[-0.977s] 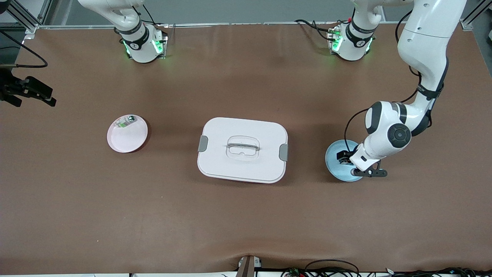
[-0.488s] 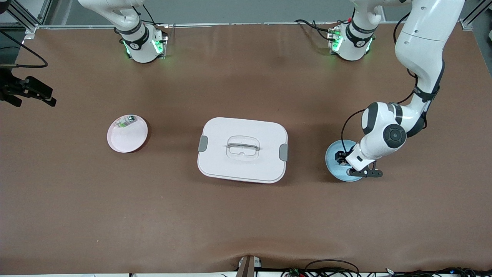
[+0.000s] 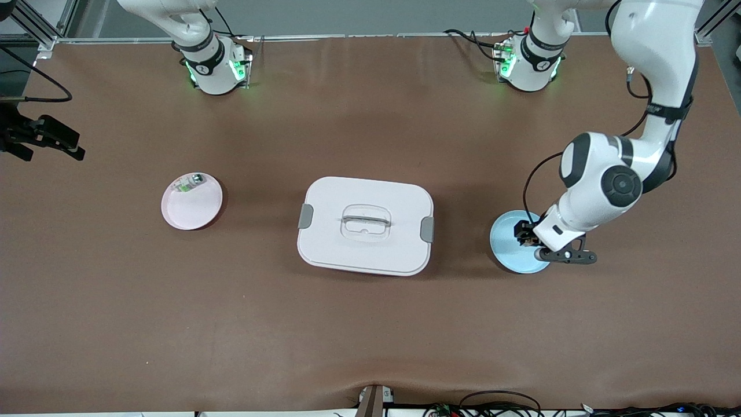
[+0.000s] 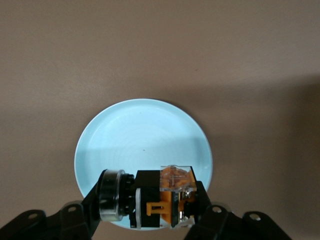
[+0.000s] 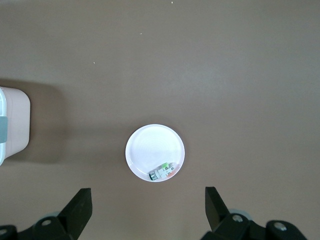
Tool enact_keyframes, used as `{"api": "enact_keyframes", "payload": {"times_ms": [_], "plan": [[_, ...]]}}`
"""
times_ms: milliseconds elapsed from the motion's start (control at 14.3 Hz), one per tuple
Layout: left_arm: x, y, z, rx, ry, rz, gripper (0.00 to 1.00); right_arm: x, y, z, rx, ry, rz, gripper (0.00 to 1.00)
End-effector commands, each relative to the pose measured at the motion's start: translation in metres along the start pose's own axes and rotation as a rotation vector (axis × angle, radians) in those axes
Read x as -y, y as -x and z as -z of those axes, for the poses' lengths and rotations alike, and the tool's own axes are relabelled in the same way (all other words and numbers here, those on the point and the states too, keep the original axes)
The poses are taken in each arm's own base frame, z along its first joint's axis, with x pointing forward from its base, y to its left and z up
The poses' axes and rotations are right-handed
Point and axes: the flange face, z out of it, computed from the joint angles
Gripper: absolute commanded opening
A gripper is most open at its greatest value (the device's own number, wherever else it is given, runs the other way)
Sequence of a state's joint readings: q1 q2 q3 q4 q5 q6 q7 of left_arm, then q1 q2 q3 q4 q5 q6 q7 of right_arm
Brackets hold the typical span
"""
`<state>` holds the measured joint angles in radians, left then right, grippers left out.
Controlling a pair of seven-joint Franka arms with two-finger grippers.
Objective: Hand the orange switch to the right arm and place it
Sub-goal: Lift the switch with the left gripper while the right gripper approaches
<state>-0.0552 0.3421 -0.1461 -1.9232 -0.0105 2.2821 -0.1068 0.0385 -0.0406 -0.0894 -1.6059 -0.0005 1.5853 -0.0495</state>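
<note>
Two plates sit on the brown bench [image 3: 370, 324], with a lidded white box [image 3: 365, 225] at mid-bench between them. Light blue plate [image 3: 509, 252] lies toward the left arm's end; pink plate [image 3: 191, 201] lies toward the right arm's end and carries a small green-and-silver part [image 3: 191, 183] at its rim on the side toward the robot bases.

Left gripper [image 4: 149, 205] is over the blue plate, above the rim toward the left arm's end of the bench. Its fingers [image 4: 97, 202] are clamped on the orange switch [image 4: 162, 197]. In the left wrist view the switch is seen between them against the plate below: black body, orange band, clear cap, silver ring at one end. The switch is lifted clear of the plate.

Right arm waits. Right gripper [image 5: 148, 210] is high over the bench; its wrist view looks down on the pink plate. Fingers [image 5: 80, 207] spread wide, nothing between them.
</note>
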Motion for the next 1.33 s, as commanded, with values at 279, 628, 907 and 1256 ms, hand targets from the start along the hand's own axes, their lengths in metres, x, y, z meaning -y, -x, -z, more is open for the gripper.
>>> {"api": "enact_keyframes", "payload": {"times_ms": [279,628,907,1256], "plan": [[-0.055,-0.015,0.119,0.069,0.089,0.148,0.00,0.001,-0.004,0.011,-0.012,0.004,-0.005,1.00],[-0.130,-0.006,0.162,0.097,0.200,0.362,0.00,-0.002,-0.002,0.004,0.025,0.003,-0.009,1.00],[-0.212,0.009,0.191,0.160,0.316,0.527,0.00,0.023,0.000,-0.005,0.069,-0.001,0.033,1.00],[-0.290,0.025,0.210,0.241,0.406,0.703,0.00,0.103,0.019,0.002,0.145,-0.004,0.175,1.00]]}}
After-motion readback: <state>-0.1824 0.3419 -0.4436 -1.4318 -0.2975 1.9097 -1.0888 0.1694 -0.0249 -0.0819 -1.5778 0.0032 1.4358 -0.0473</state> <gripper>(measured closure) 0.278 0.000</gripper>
